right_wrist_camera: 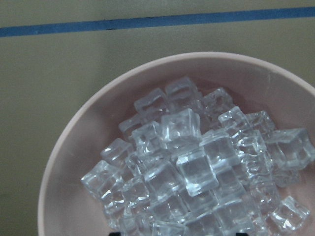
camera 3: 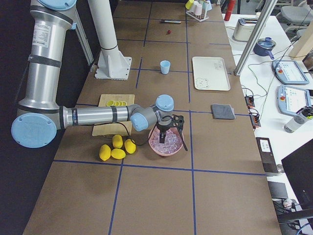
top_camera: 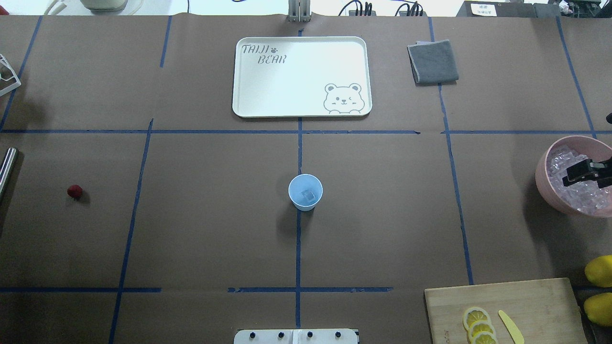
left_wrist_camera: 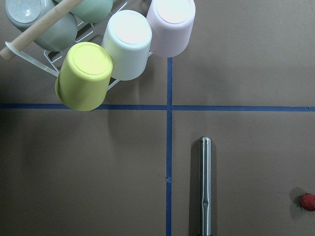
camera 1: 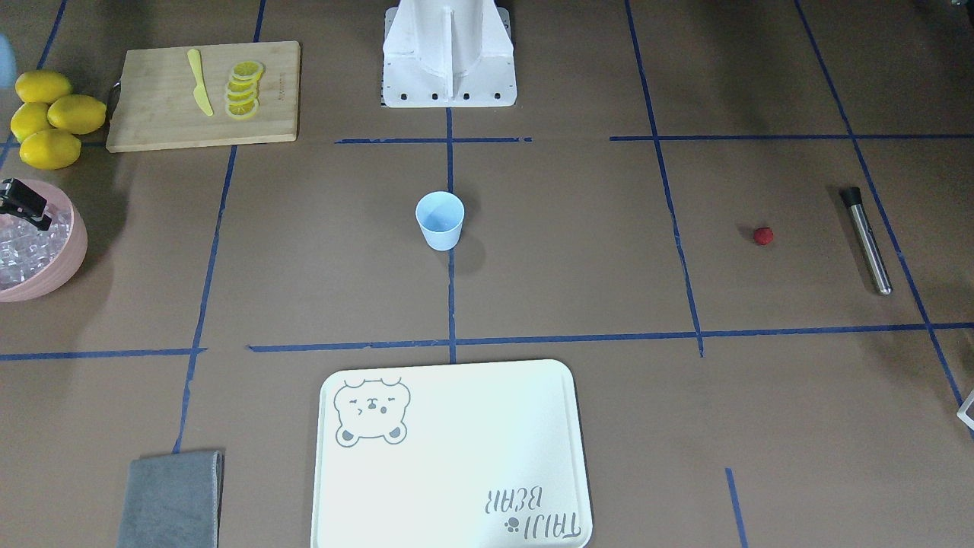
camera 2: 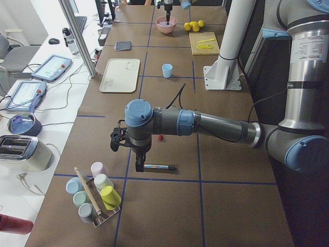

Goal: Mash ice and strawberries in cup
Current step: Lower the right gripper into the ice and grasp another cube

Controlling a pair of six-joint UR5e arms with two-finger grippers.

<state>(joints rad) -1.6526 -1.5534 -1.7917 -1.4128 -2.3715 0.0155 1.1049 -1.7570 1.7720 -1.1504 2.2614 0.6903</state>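
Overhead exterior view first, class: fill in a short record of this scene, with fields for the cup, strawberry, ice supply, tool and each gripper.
cup: upright, mid-scene, one ice cube inside
strawberry: lying loose on the robot's left, outside the cup
pink bowl: on the robot's right, heaped with ice
metal rod: lying flat, further left than the strawberry
right gripper: over the pink bowl; open or shut unclear
left gripper: above the metal rod; state cannot be told

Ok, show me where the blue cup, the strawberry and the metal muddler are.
blue cup (camera 1: 441, 237), exterior front-facing view, on its outer wall.
strawberry (camera 1: 763, 235), exterior front-facing view, middle of the berry.
metal muddler (camera 1: 867, 242), exterior front-facing view, midway along its steel shaft.
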